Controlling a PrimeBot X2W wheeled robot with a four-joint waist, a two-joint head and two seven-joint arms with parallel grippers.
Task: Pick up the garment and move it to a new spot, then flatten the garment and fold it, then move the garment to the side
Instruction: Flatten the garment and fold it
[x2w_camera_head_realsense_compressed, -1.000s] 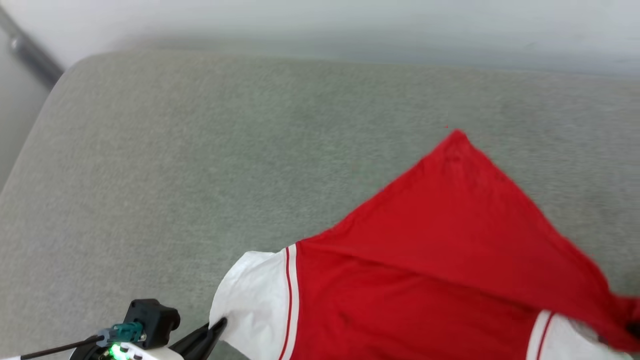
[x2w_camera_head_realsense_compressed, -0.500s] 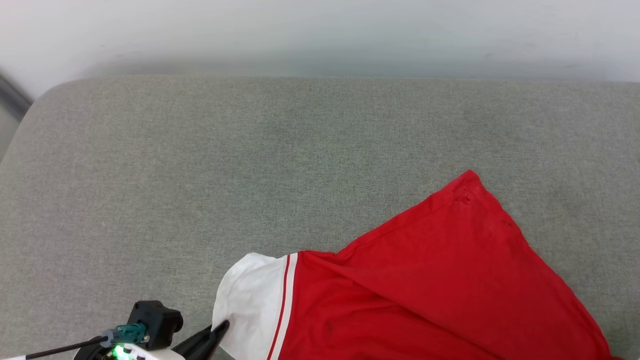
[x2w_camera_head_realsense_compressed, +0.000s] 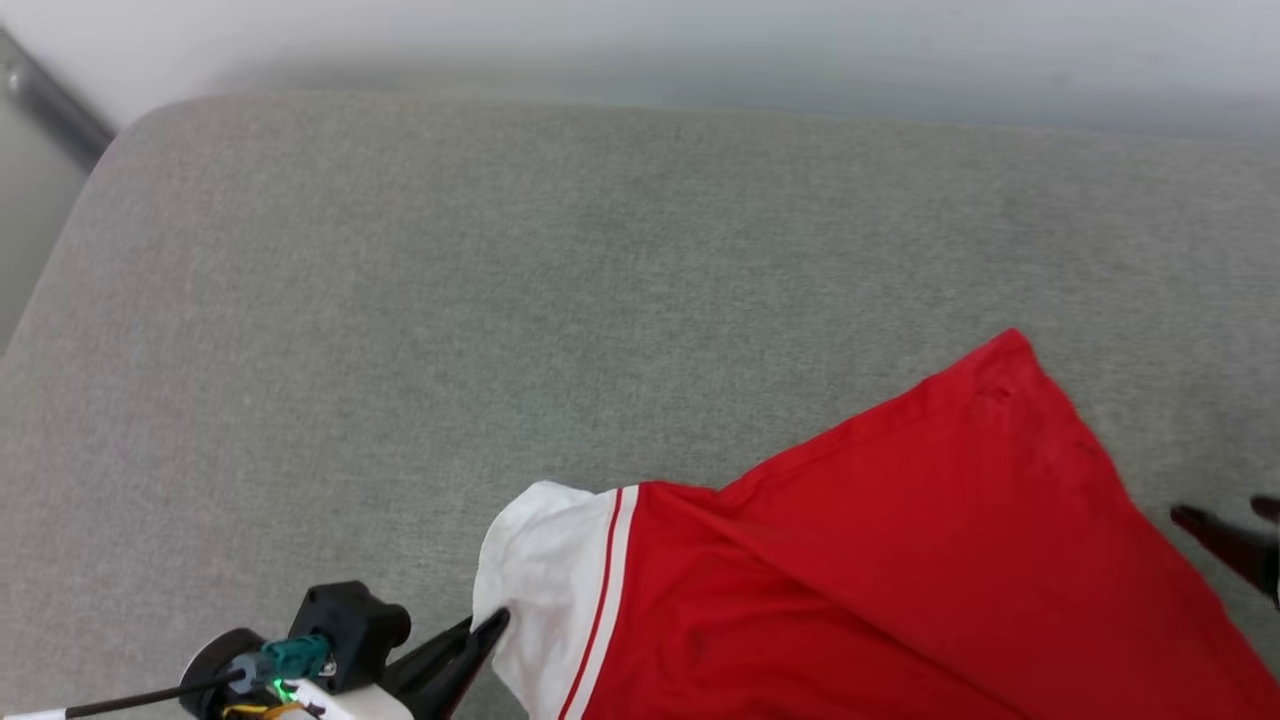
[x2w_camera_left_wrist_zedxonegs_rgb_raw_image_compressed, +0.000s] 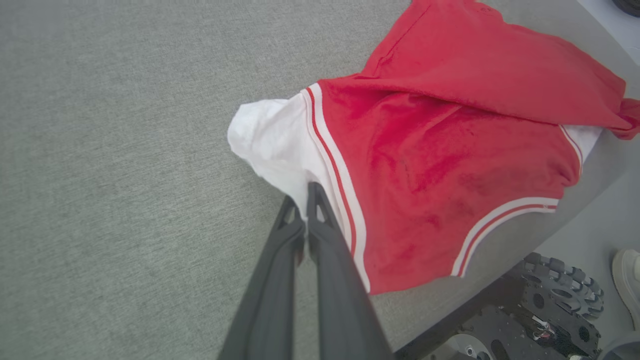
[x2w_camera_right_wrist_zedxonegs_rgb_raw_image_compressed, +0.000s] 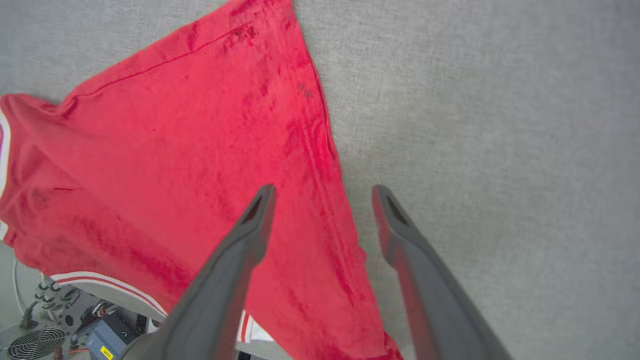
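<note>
Head view, right hand (x2w_camera_head_realsense_compressed: 1225, 512) newly in sight beside garment (x2w_camera_head_realsense_compressed: 900, 560), spread, left hand (x2w_camera_head_realsense_compressed: 497, 622) pinching white sleeve (x2w_camera_head_realsense_compressed: 545, 570)

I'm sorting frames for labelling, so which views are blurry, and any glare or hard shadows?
Head view: soft overall, the garment fuzzy-edged, the right gripper smeared at the frame edge. Left wrist view: crisp trim, jaws soft near the lens. Right wrist view: sharp cushion weave. Light is even, with no glare or hard shadows in any view.
</note>
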